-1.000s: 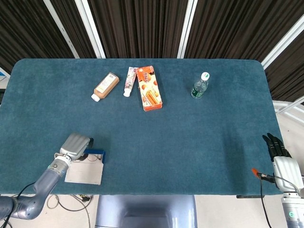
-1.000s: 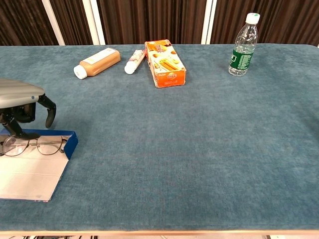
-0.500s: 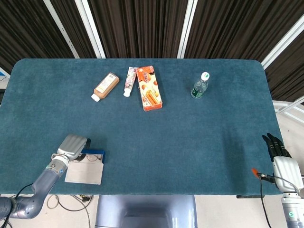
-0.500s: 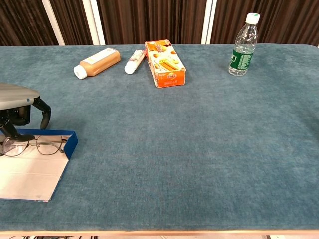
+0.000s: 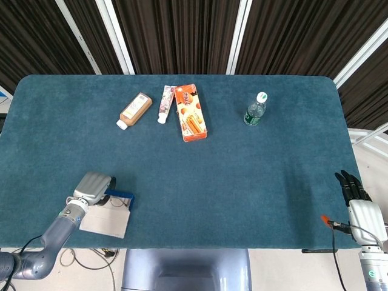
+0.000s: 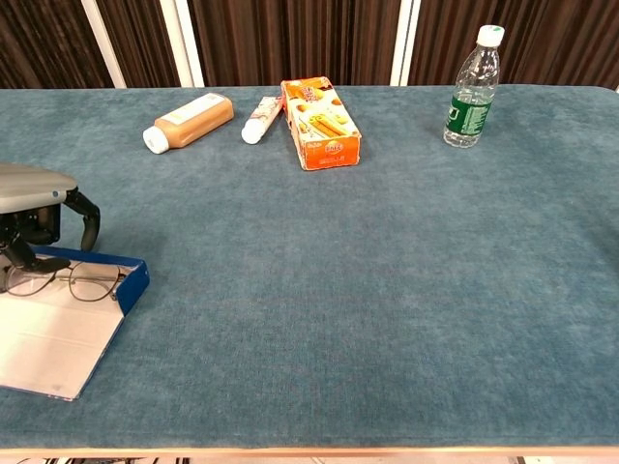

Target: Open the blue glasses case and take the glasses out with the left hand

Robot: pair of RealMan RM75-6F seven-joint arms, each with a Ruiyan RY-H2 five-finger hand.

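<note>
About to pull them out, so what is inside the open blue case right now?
The glasses lie in the blue case, right lens and bridge showing. The left robot hand covers their left end.

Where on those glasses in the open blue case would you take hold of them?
Probably at the bridge or front frame of the glasses, from above. They lie flat in the open blue glasses case, lenses side by side, with its blue wall beside them. The left hand is down at the case's blue back wall.

The blue glasses case [image 6: 73,314] lies open at the table's near-left edge, thin-framed glasses [image 6: 77,282] resting inside.
</note>
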